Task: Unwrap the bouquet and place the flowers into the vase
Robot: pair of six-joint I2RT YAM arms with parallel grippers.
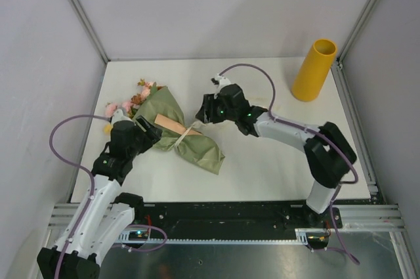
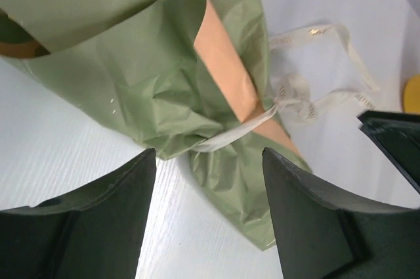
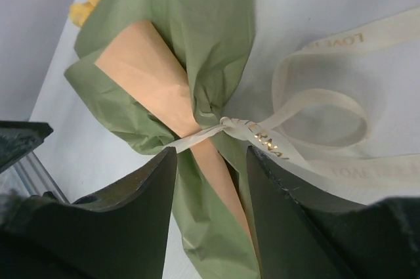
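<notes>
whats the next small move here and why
Probably ease the right gripper forward and close it on the ribbon beside the knot: the bouquet is tied shut, the knot sits just ahead of that gripper's open fingers, and the left gripper hangs open nearby.

Only readable text is gold print on the cream ribbon (image 3: 357, 37) tied round the bouquet (image 3: 190, 23). Right wrist view: the upper strand reads "LOVE". The lower strand carries more gold capitals, possibly "YOU", can't confirm. Letters at the knot (image 3: 239, 125) are folded over and only partly legible. Left wrist view: gold marks on the same ribbon, too small to read. Top view: nothing legible.
</notes>
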